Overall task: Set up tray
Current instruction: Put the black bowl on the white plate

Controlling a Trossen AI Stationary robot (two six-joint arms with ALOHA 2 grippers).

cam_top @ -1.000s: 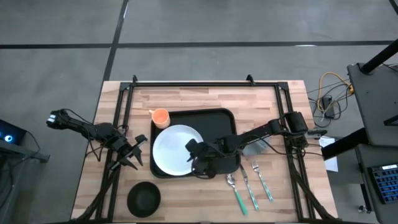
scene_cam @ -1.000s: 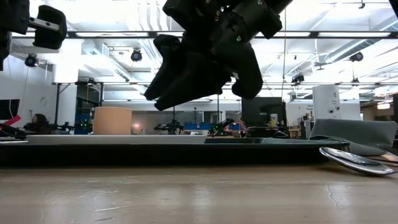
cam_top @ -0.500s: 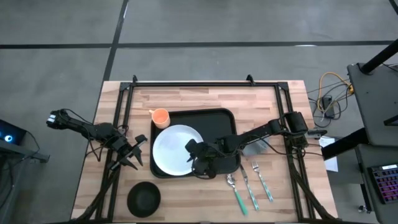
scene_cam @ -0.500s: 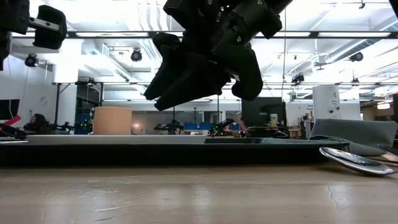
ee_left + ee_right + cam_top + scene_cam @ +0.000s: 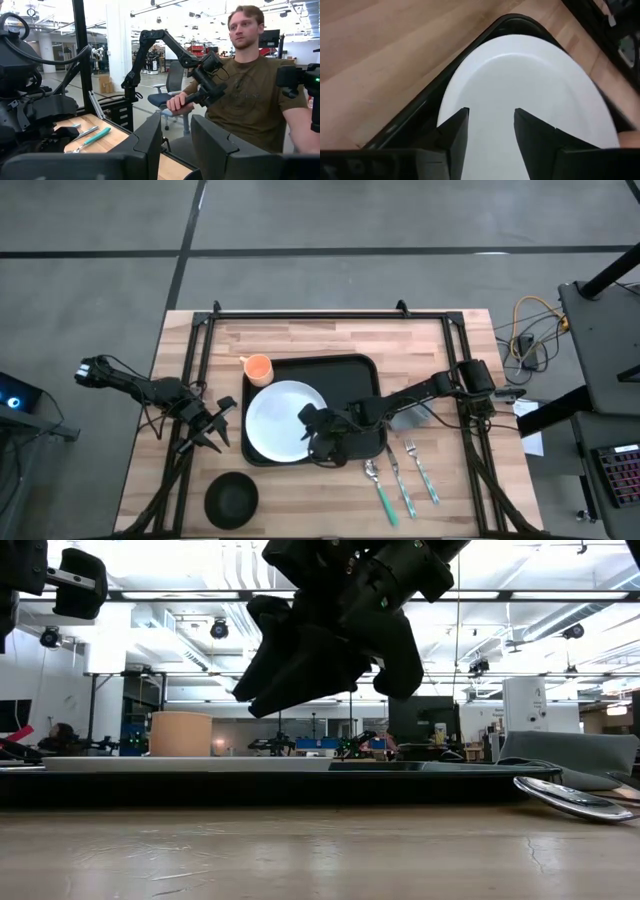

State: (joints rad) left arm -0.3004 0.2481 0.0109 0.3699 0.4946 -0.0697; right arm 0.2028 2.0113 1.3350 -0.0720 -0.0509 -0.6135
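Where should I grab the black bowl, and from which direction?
Take the black bowl by its rim, from straight above: it sits mouth up on the table, clear all round. The left gripper, open, is nearest.

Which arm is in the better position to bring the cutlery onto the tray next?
Right. The right gripper hangs over the tray, beside the cutlery. The left gripper waits off the tray's left side.
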